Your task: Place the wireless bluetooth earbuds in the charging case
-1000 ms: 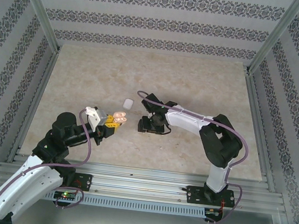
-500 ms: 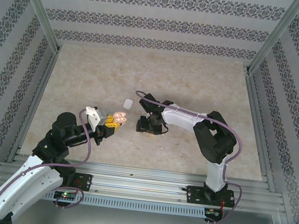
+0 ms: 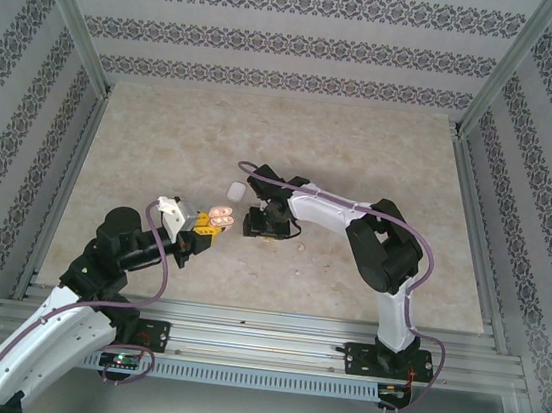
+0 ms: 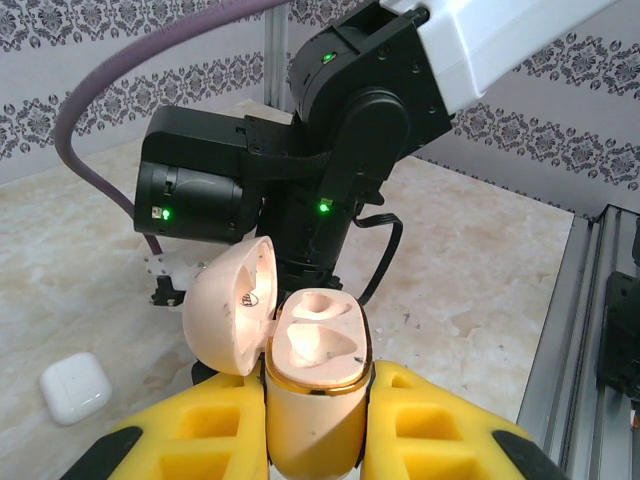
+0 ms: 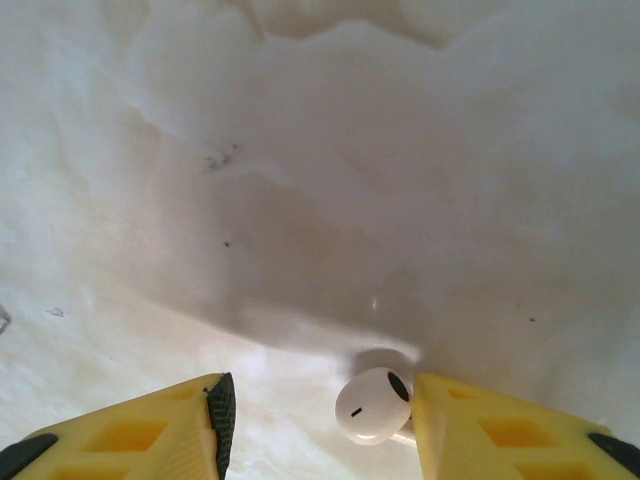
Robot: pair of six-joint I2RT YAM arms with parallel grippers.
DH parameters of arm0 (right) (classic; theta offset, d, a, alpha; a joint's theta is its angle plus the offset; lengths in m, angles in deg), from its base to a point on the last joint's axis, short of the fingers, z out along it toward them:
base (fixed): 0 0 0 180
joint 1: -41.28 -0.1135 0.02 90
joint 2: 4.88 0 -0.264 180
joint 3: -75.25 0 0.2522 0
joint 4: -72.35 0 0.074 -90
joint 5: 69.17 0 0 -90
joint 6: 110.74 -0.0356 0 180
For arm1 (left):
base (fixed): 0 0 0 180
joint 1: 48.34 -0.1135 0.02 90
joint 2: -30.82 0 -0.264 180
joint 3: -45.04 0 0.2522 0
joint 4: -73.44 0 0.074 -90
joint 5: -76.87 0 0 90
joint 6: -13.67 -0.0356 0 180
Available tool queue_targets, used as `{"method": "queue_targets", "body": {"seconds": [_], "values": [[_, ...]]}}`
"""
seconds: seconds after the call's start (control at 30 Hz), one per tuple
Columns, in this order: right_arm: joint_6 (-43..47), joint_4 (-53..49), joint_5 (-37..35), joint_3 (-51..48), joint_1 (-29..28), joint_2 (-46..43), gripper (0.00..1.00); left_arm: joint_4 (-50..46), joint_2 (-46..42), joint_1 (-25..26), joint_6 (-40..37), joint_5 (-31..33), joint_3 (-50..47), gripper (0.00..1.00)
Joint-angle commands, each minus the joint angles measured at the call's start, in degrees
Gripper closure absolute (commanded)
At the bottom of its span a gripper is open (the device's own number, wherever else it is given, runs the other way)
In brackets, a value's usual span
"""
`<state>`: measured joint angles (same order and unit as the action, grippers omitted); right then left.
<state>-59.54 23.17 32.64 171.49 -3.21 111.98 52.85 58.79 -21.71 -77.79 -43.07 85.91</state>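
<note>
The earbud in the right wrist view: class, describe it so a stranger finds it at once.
Start at the pale marbled table, then the two yellow fingers of the right pincer. Between them, close against one finger, lies the earbud: small, rounded, white with a dark oval opening, unlike the blocky yellow fingers.

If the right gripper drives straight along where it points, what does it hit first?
Probably the table, with the white earbud lying between the right gripper's open fingers, near one of them. Gap to the surface is hard to judge.
</note>
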Motion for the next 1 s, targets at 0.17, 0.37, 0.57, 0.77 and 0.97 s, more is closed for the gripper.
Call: {"method": "queue_targets", "body": {"seconds": [0.17,0.37,0.57,0.77,0.97], "values": [[6.53,-5.98,-4.01,3.28,-2.04,1.78,0.49,2.35,-0.48,0.53,0.72,-0.55,-0.31,1.0],[12.32,-8.02,-6.57,4.94,-3.89,2.93,0.5,2.57,-0.49,0.53,1.12,-0.69,-0.55,1.0],[17.13,-9.7,-9.48,6.88,-4.54,3.33,0.5,2.46,-0.61,0.57,1.45,-0.73,-0.54,1.0],[21.17,-10.11,-9.79,7.17,-4.68,3.87,0.53,2.45,-0.62,0.53,1.81,-0.7,-0.48,1.0],[23.93,-9.84,-9.97,6.65,-4.95,4.31,0.57,2.55,-0.63,0.53,1.98,-0.52,-0.66,1.0]]}}
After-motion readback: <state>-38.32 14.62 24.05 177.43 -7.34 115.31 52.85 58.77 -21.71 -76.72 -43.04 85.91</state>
